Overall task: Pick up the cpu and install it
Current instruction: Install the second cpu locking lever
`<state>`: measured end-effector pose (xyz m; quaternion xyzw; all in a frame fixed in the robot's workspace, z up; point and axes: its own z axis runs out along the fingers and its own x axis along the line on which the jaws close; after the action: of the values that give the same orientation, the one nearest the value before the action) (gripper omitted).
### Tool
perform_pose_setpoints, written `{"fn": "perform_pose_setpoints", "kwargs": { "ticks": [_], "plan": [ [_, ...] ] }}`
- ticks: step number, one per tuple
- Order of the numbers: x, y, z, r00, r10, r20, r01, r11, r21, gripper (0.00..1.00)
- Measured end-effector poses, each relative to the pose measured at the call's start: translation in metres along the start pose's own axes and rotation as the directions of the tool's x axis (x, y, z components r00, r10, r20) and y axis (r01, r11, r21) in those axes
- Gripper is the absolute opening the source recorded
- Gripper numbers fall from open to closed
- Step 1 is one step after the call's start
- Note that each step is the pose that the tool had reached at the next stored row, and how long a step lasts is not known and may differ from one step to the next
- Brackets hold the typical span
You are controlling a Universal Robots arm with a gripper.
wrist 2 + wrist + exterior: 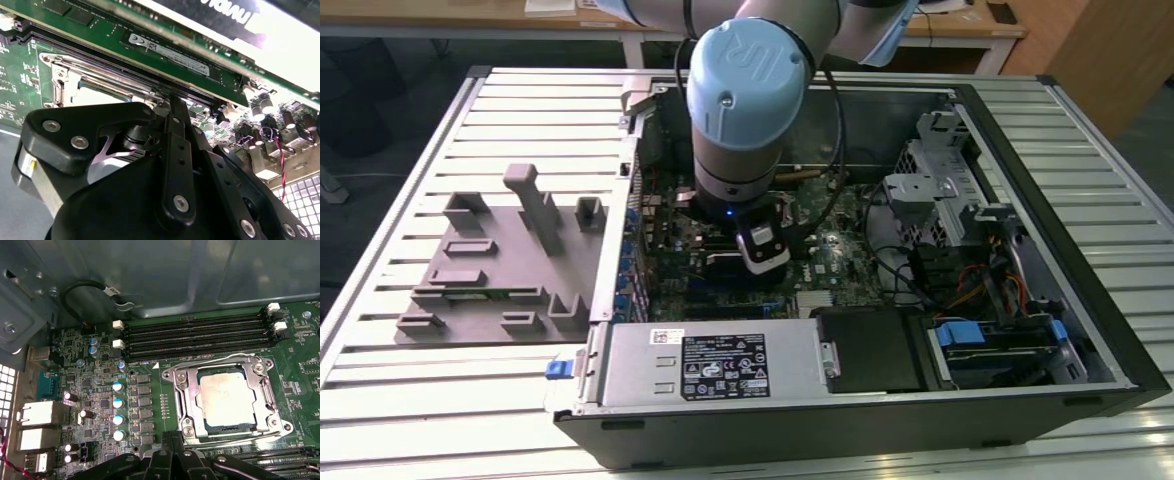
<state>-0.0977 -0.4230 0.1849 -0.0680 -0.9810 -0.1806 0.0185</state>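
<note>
In the exterior view we see the arm reaching down into an open computer case that lies on its side on a slatted metal surface. The claw hangs low over the green motherboard, near the middle of the case. On the exterior view's left, outside the case, a grey fixture tray rests on the surface, well apart from the arm. A power supply box sits along the near edge of the case.

The first wrist view gives us what the exterior view hides behind the arm: the cpu lies flat inside the socket, its silvery top plate facing up, framed by the metal retention bracket. Just beside the socket run the memory slots, and a row of capacitors stands near the socket's other side. The black linkage of the claw shows at the edge of this view, apart from the cpu.

In the second wrist view we look past the claw's black body at the same socket bracket from a low angle, with a memory module beyond it.

The claw's tips are together; it grips nothing we can see.
</note>
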Motion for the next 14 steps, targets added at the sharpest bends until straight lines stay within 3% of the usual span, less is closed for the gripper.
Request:
{"fn": "perform_pose_setpoints", "kwargs": {
  "ticks": [9,14],
  "plan": [
    [0.0007,0.0009,-0.0022,1.0000,0.000,0.0010,0.000,1.0000,-0.0005,0.11],
    [0.0015,0.0050,-0.0123,1.0000,0.000,0.0009,0.000,1.0000,-0.0003,0.11]
  ]
}}
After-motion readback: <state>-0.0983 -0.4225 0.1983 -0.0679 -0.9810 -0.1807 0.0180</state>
